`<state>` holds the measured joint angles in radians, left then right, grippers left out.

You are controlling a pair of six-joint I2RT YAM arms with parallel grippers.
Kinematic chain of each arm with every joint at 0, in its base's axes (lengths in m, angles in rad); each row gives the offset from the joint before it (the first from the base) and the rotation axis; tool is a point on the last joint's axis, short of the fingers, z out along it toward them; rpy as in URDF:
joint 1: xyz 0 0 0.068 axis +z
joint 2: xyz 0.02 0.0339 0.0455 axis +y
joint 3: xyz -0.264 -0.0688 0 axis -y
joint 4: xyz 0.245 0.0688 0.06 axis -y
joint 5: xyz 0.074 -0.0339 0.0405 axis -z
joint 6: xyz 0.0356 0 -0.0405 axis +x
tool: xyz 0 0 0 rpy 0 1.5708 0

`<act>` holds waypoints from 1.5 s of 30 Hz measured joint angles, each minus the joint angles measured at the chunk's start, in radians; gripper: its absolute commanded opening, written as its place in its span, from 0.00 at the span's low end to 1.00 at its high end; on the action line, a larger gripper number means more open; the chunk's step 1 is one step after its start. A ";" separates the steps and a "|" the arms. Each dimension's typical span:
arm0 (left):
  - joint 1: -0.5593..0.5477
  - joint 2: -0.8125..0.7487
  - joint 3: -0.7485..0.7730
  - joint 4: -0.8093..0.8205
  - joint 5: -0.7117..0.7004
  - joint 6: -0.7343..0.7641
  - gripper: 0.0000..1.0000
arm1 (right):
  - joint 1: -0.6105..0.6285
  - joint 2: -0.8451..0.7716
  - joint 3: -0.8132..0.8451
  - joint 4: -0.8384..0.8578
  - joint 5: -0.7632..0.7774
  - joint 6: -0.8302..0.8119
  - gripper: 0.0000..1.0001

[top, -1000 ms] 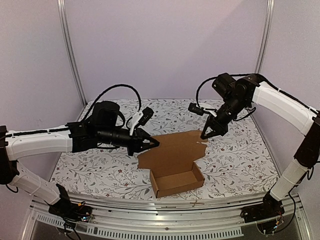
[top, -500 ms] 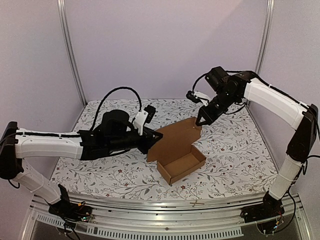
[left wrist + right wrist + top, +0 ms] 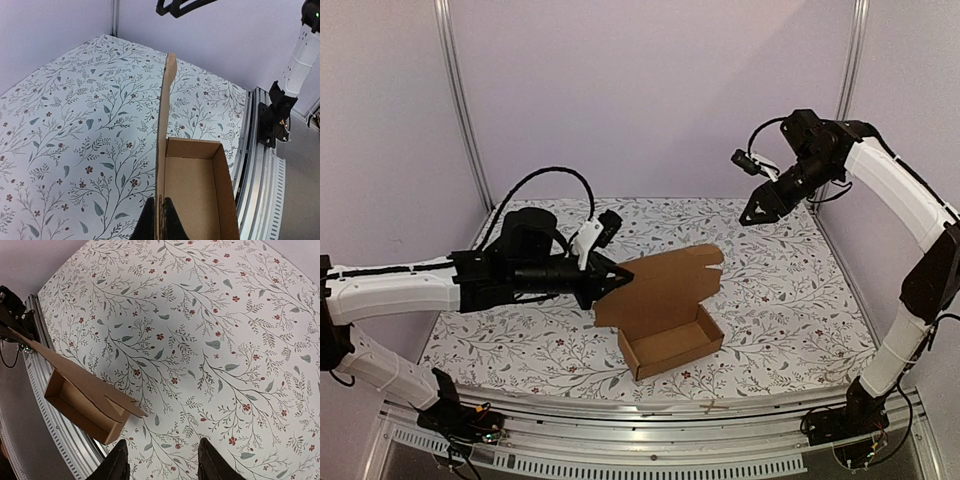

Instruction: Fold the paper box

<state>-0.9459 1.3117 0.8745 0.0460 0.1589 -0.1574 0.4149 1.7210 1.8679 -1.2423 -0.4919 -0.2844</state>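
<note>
The paper box is plain brown cardboard: an open shallow tray near the table's front, with its lid flap raised behind it. My left gripper is shut on the left edge of that flap; in the left wrist view the flap stands on edge between the black fingertips, beside the tray. My right gripper hangs high at the back right, open and empty, well clear of the box. The right wrist view looks down past its spread fingers at the box far below.
The table wears a white cloth with a leaf and flower print. A metal rail runs along the near edge. Purple walls with two upright metal posts close off the back and sides.
My right gripper has let go of the flap's far corner, opened, and risen up and back to the right. The left gripper has kept its grip; the box has settled lower and turned slightly.
</note>
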 measured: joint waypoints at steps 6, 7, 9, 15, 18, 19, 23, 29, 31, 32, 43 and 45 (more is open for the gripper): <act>0.106 -0.144 0.007 -0.160 0.241 0.088 0.00 | -0.086 -0.127 -0.175 0.000 0.006 -0.229 0.50; 0.114 -0.158 0.008 -0.174 0.276 0.097 0.00 | -0.073 -0.138 -0.199 0.003 0.003 -0.251 0.50; 0.122 -0.171 0.011 -0.198 0.336 0.108 0.00 | -0.036 -0.151 -0.238 0.015 -0.008 -0.291 0.49; 0.127 -0.166 0.035 -0.244 0.449 0.121 0.00 | 0.080 -0.157 -0.267 0.089 -0.032 -0.334 0.48; 0.129 -0.164 0.038 -0.246 0.464 0.120 0.00 | 0.118 -0.162 -0.267 0.103 -0.062 -0.345 0.47; 0.130 -0.164 0.038 -0.246 0.466 0.120 0.00 | 0.130 -0.162 -0.267 0.103 -0.068 -0.350 0.47; 0.130 -0.164 0.038 -0.245 0.474 0.115 0.00 | 0.177 -0.163 -0.275 0.098 -0.086 -0.377 0.46; 0.131 -0.158 0.038 -0.242 0.480 0.103 0.00 | 0.229 -0.163 -0.293 0.066 -0.134 -0.421 0.46; 0.131 -0.151 0.038 -0.242 0.480 0.101 0.00 | 0.237 -0.163 -0.293 0.046 -0.155 -0.438 0.47; 0.131 -0.148 0.038 -0.242 0.480 0.101 0.00 | 0.241 -0.163 -0.292 0.032 -0.164 -0.447 0.47; 0.131 -0.130 0.038 -0.228 0.499 0.097 0.00 | 0.276 -0.161 -0.270 -0.060 -0.228 -0.507 0.52; 0.131 -0.122 0.038 -0.224 0.509 0.093 0.00 | 0.279 -0.160 -0.269 -0.064 -0.237 -0.505 0.54</act>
<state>-0.8150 1.1896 0.9127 -0.1780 0.6682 -0.0639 0.6937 1.5608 1.5986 -1.3064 -0.7284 -0.7898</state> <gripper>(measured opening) 0.024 0.519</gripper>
